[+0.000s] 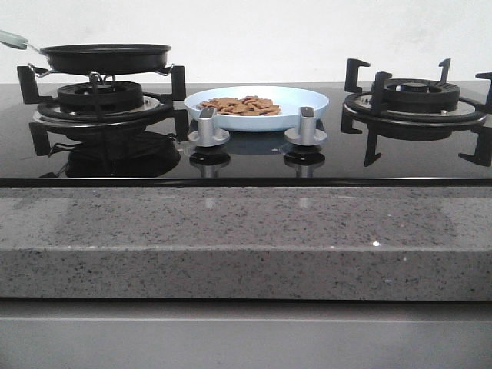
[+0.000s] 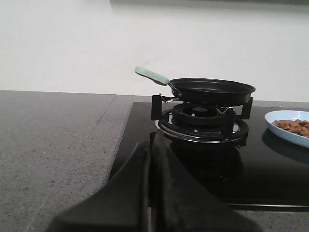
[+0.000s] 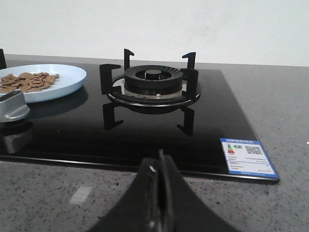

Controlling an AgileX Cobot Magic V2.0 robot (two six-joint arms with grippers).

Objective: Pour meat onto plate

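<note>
The pale blue plate (image 1: 307, 101) sits on the black glass hob between the two burners, behind the knobs. A heap of reddish-brown meat pieces (image 1: 241, 105) lies on it. The plate (image 2: 281, 130) and the meat (image 2: 292, 124) show in the left wrist view, and again in the right wrist view, plate (image 3: 67, 79) and meat (image 3: 26, 81). A black frying pan (image 1: 106, 57) with a pale green handle stands on the left burner; it looks empty. My left gripper (image 2: 150, 150) is shut and empty, near the hob's front left edge. My right gripper (image 3: 159, 159) is shut and empty, over the counter before the right burner. Neither gripper shows in the front view.
The right burner (image 1: 415, 104) with tall black pan supports stands bare. Two silver knobs (image 1: 208, 127) (image 1: 307, 127) stand in front of the plate. A grey speckled stone counter (image 1: 246, 238) surrounds the hob. A blue energy label (image 3: 247, 158) is stuck at the hob's front right corner.
</note>
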